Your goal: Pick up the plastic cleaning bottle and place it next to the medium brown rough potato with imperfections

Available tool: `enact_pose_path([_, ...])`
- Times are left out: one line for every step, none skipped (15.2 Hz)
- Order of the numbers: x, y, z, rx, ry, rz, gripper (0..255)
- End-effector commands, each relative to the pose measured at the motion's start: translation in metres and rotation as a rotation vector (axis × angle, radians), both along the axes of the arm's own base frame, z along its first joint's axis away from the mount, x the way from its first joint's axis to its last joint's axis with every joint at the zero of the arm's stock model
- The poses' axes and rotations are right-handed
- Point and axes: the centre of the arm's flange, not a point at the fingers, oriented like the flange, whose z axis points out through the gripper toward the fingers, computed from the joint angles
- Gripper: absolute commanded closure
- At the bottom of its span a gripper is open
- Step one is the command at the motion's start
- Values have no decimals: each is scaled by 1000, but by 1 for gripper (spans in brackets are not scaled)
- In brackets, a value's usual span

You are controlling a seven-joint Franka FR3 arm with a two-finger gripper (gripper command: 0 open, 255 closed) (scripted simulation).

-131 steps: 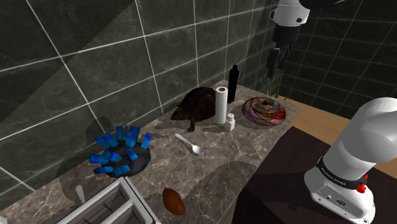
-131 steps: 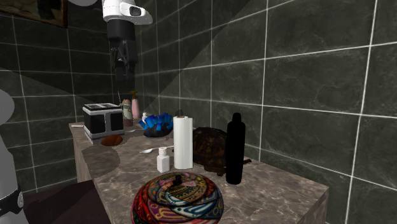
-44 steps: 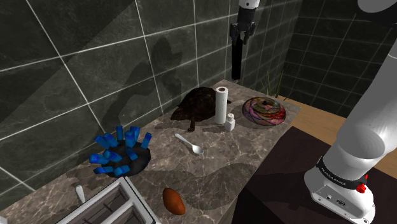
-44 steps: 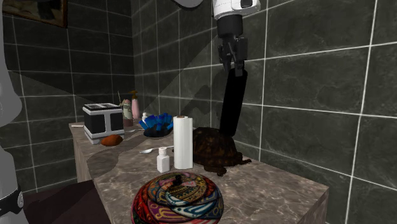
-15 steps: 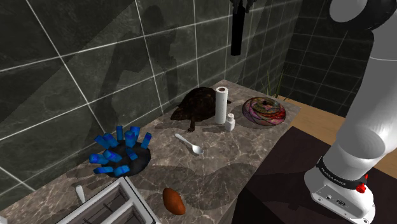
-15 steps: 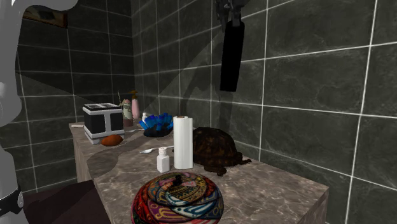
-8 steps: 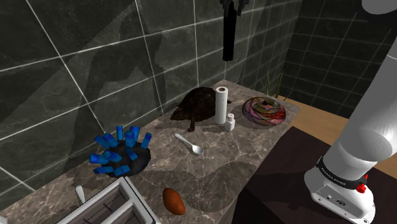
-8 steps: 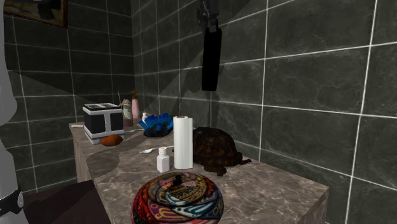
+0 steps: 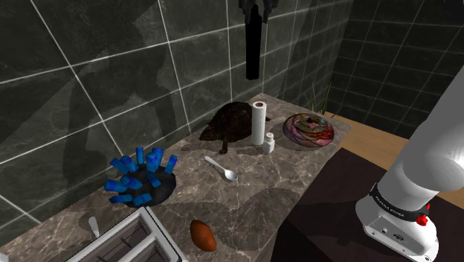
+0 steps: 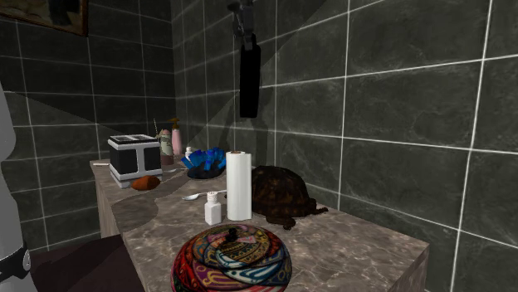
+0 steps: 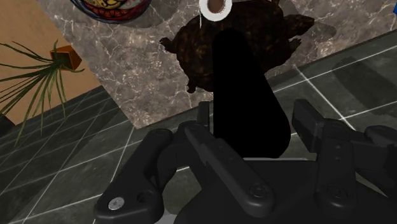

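At the lower left corner of the shoulder view a toaster (image 9: 130,240) sits on the dark marbled surface (image 9: 286,175). A dish of blue pegs (image 9: 140,180) is just above it in the frame. The reddish-brown potato (image 9: 202,234) lies at the bottom centre, near the toaster's right side. A white spoon (image 9: 223,170) lies in the middle of the frame. Behind it, against the tiled wall (image 9: 111,82), is a dark brown turtle figure (image 9: 229,123).

High above the turtle figure, at the top centre, the black bottle (image 9: 253,46) hangs upright in the air, well apart from the potato. The gripper (image 9: 255,7) has it by its top end. In the wrist view the fingers (image 11: 310,127) stand on either side of the black bottle and clasp it, with the turtle figure beneath.

To the right of the turtle figure stand a white paper roll (image 9: 258,123), a small white pump bottle (image 9: 269,142) and a many-coloured bowl (image 9: 311,130). The arm's white base (image 9: 401,208) stands at the lower right.
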Motion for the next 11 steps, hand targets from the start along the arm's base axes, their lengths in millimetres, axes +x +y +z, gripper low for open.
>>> enact_pose_path([-5,26,2,0,-1,-2,255])
enact_pose_path([-8,39,2,0,-1,-2,255])
enact_pose_path([-11,52,2,0,-1,-2,255])
enact_pose_path([-14,65,2,0,-1,-2,255])
enact_pose_path([-17,78,2,0,-1,-2,255])
enact_pose_path([-19,90,2,0,-1,-2,255])
enact_pose_path([-22,103,2,0,-1,-2,255])
enact_pose_path([-25,116,2,0,-1,-2,255])
enact_pose_path([-28,129,2,0,-1,-2,255])
enact_pose_path([-31,142,2,0,-1,-2,255])
enact_pose_path([-34,155,2,0,-1,-2,255])
